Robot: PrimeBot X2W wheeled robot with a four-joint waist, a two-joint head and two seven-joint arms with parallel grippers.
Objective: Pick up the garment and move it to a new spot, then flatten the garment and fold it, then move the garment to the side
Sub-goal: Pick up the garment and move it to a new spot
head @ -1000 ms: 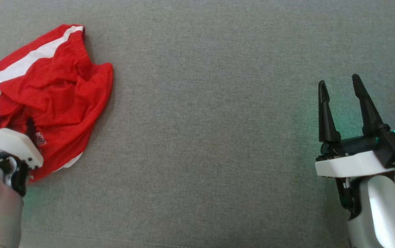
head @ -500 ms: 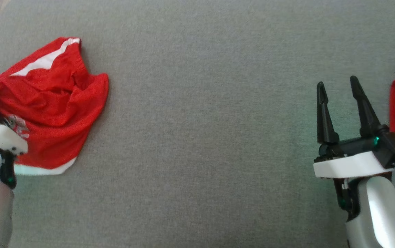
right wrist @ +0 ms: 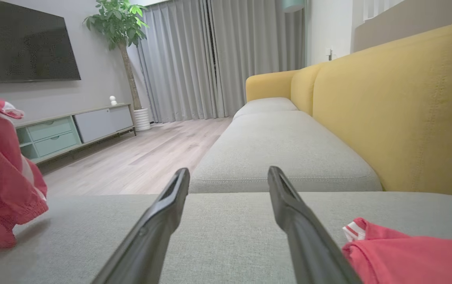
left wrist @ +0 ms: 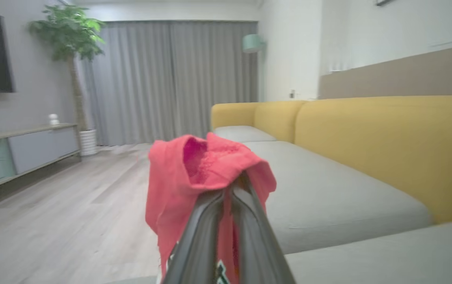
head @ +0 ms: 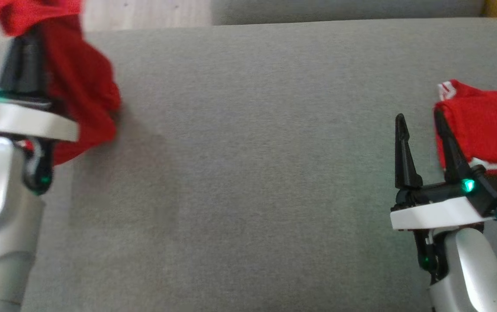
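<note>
Left gripper [left wrist: 237, 188] pinches garment [left wrist: 178, 185] tight so it hangs, likely for the carry to a new spot; right gripper [head: 419, 116] waits wide, empty, beside another red cloth [head: 486, 125].

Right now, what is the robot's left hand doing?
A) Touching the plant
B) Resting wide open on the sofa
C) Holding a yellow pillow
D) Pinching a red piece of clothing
D: the left gripper is shut on the red garment, which drapes over its closed fingers and hangs down beside the grey cushion.
</note>
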